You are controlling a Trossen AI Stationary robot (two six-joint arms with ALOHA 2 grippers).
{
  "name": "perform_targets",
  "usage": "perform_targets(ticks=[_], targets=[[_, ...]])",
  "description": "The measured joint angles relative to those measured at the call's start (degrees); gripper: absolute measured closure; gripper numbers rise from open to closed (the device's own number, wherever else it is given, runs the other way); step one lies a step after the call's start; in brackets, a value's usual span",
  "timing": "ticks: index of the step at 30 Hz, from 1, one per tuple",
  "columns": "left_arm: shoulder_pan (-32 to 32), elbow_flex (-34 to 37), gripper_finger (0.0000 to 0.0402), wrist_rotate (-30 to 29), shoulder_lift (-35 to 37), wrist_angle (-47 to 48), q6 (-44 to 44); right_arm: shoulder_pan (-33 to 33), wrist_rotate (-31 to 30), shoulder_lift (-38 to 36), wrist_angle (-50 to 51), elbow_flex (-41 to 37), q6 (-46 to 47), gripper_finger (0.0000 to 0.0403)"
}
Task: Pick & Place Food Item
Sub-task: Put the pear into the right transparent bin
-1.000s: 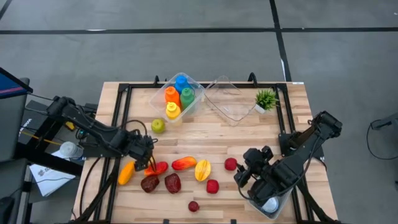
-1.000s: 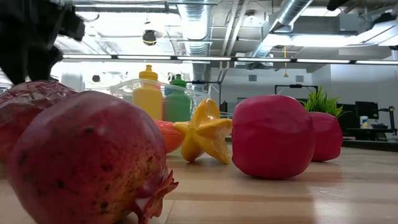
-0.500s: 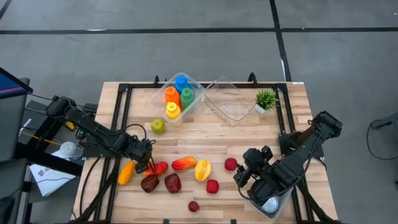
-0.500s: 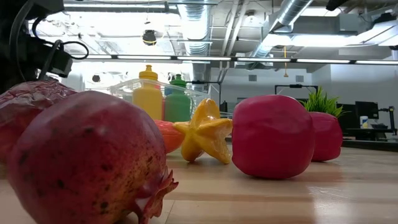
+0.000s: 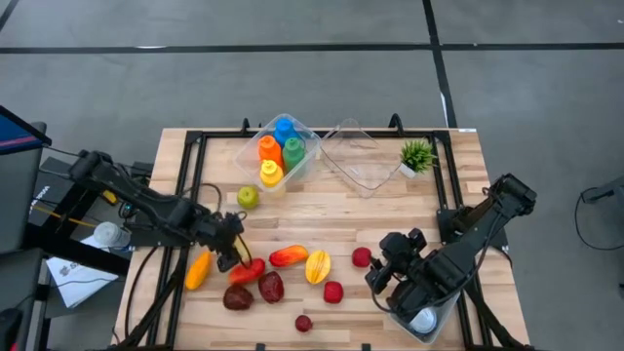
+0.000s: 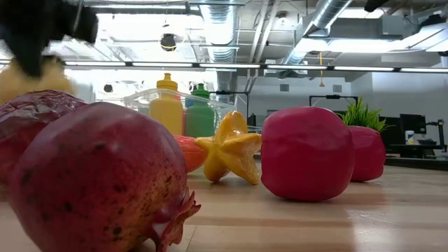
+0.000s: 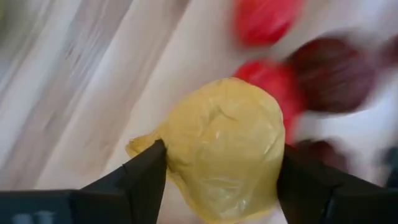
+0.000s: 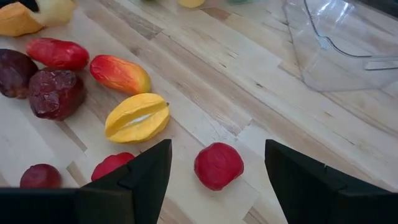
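Currently the left gripper (image 7: 217, 180) is clamped on a pale yellow fruit (image 7: 224, 146), one finger on each side, above the left end of the fruit row; from above the arm partly hides the fruit.

Just beside the left gripper (image 5: 234, 252): orange mango (image 5: 198, 270), red pepper-like piece (image 5: 247, 272), two dark pomegranates (image 5: 255, 291). Further along: red-orange mango (image 5: 289, 255), starfruit (image 5: 317, 265), three small red fruits (image 5: 333, 292). Behind: green apple (image 5: 248, 197), bin of coloured bottles (image 5: 278, 152), empty clear container (image 5: 357, 160), small plant (image 5: 417, 155).

Low view: a pomegranate (image 6: 91, 178) fills the foreground, blocking most of the row; the yellow fruit (image 6: 31, 77) peeks out under a dark blurred gripper.

Right gripper (image 5: 390, 275) sits at the table's front right, fingers apart and empty, starfruit (image 8: 137, 117) and a red fruit (image 8: 217, 165) ahead.
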State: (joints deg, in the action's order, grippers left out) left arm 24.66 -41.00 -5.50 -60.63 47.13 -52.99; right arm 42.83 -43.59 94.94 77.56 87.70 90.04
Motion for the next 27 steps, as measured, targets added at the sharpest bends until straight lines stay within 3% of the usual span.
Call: perform_targets(ticks=[5, 8, 13, 20, 24, 27], targets=[[-1.79, -5.78, 0.0150, -0.17, 4.92, -2.47, 0.27, -1.94, -0.06, 0.00, -3.47, -0.02, -7.04, 0.0154], [-3.23, -6.90, 0.0156, -0.24, 8.70, -10.34, 0.26, -3.87, -0.25, 0.00, -8.42, -0.02, -15.99, 0.0154], [-5.63, -6.90, 0.0154, -0.20, 13.12, -27.73, 0.22, -8.85, -0.42, 0.02, -23.59, -0.02, -41.37, 0.0154], [-8.63, -6.92, 0.0151, 1.75, 13.25, -46.75, -0.15, -16.91, -0.31, 0.02, -54.03, -0.02, -81.35, 0.0154], [-9.06, -6.90, 0.0148, 2.06, 11.78, -50.69, -2.69, -20.75, 1.11, 0.02, -68.74, -0.01, -93.93, 0.0152], [-9.11, -6.94, 0.0146, 2.10, 10.20, -54.43, -2.80, -23.22, 6.18, 0.02, -72.62, 0.40, -97.36, 0.0148]])
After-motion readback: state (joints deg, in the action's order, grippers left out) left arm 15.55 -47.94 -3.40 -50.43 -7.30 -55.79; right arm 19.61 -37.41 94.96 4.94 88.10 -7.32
